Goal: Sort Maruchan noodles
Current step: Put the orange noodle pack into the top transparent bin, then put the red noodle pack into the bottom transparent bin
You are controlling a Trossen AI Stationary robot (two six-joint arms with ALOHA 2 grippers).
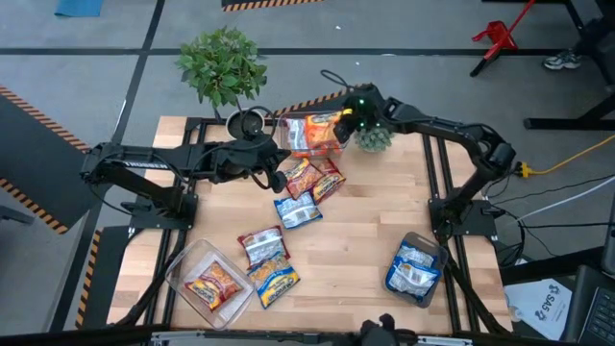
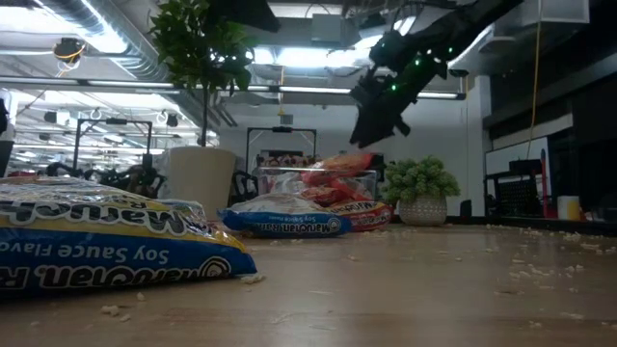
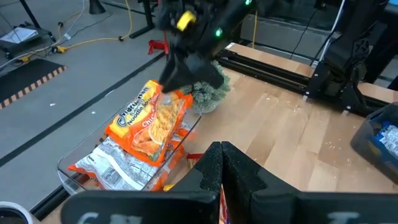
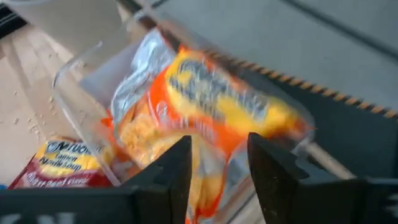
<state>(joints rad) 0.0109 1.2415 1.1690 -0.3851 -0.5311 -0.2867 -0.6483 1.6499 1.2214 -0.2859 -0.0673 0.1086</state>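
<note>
A clear tub (image 1: 309, 135) at the table's far middle holds orange Maruchan noodles packets. The top orange packet (image 4: 211, 118) lies tilted on the others (image 3: 118, 171). My right gripper (image 4: 217, 168) hangs open just above it, slanting down from the table's right; it also shows in the low view (image 2: 376, 120). My left gripper (image 3: 221, 171) hovers shut over the red packets (image 1: 312, 178) at mid-table, holding nothing. Blue-and-white packets (image 1: 298, 210) (image 1: 274, 281) and another packet (image 1: 261, 245) lie flat on the wood. My right gripper has a finger (image 4: 168, 177) on either side of the orange packet's near end (image 4: 208, 158). I cannot tell whether the fingers touch it. The packet rests tilted on the tub's other packets.
A clear tub (image 1: 207, 279) with a red-orange packet stands at the near left. Another tub (image 1: 415, 269) with blue packets stands at the near right. A tall potted plant (image 1: 223, 62) and a small plant (image 1: 373, 137) line the far edge.
</note>
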